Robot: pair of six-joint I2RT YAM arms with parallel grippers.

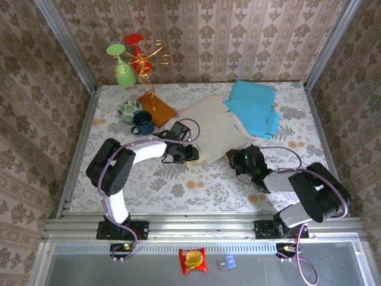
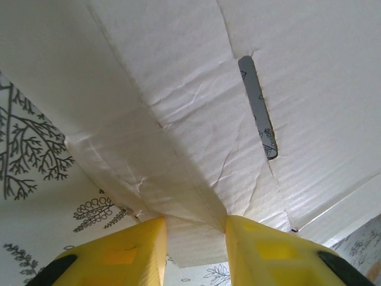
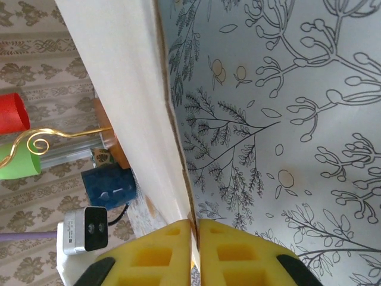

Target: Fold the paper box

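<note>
Out in the middle of the table [image 1: 178, 185], the box [image 1: 211, 122] lies mostly flat, no wall up yet; the right gripper [image 1: 237, 157] is pressed together on the near right edge, card pinched thin between its pads [image 3: 155, 250]; the left gripper [image 1: 183, 154] sits part-spread astride a creased flap [image 2: 196, 241] on the near left, and whether it truly bites I cannot tell; looks like the opening step, getting hold before raising a wall; the next move wants both edges lifted together along the creases, with a firm grip, or that thin card may slip or buckle.
</note>
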